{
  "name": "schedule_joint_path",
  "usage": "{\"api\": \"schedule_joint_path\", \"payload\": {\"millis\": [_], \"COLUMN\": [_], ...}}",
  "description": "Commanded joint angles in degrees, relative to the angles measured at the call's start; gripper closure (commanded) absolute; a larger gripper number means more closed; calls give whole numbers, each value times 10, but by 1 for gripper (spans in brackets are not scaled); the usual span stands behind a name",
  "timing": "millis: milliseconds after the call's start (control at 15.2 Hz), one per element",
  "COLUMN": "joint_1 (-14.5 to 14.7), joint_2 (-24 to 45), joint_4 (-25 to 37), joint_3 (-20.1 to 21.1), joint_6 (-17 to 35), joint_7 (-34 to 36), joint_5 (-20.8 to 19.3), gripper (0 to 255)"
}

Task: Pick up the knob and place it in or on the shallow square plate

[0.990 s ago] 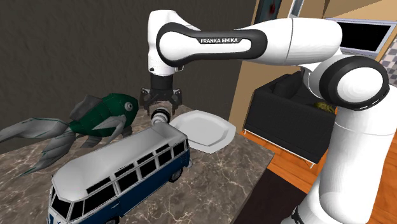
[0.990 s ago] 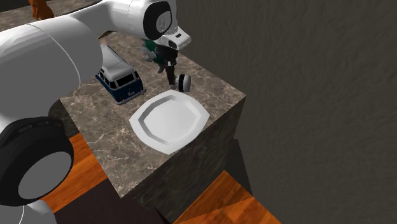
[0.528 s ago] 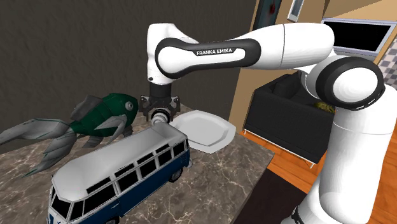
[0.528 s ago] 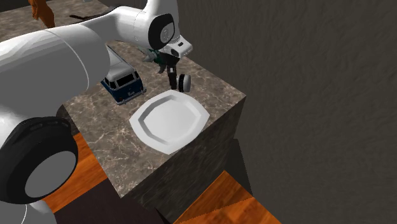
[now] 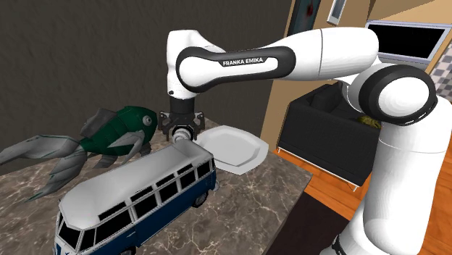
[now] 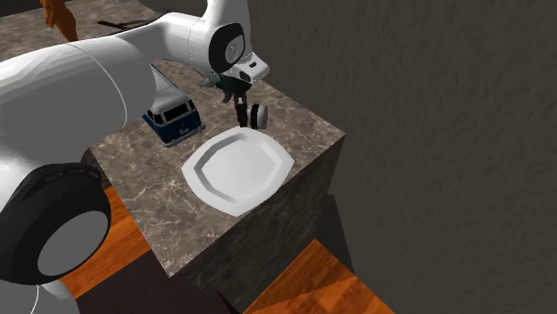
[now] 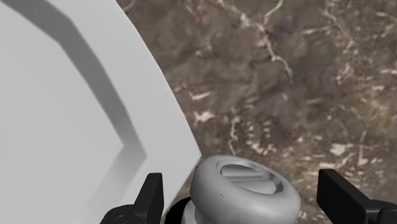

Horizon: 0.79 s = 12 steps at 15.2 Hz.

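The hand (image 7: 240,181) is released, its fingers (image 7: 151,191) straddling the knob (image 7: 247,192) without touching it, probably lined up for a grasp. The knob stands on the bench (image 7: 286,76), close against the white plate (image 7: 70,95), so the carry looks short. Behind the hand sit a blue van (image 5: 137,195) and a green fish (image 5: 119,130).

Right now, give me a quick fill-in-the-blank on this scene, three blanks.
1. The gripper has its fingers ___, with the knob between them.
2. The plate beside the knob is ___ in colour.
3. The toy van has a white roof and a ___ body.
Missing words: open; white; blue.
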Motion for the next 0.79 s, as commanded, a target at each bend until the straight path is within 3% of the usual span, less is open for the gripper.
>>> {"api": "schedule_joint_path", "payload": {"millis": [0, 726], "joint_1": [0, 1], "joint_2": [0, -1], "joint_4": [0, 15], "joint_3": [0, 1], "joint_6": [0, -15], "joint_7": [0, 0], "joint_5": [0, 0], "gripper": [255, 255]}}
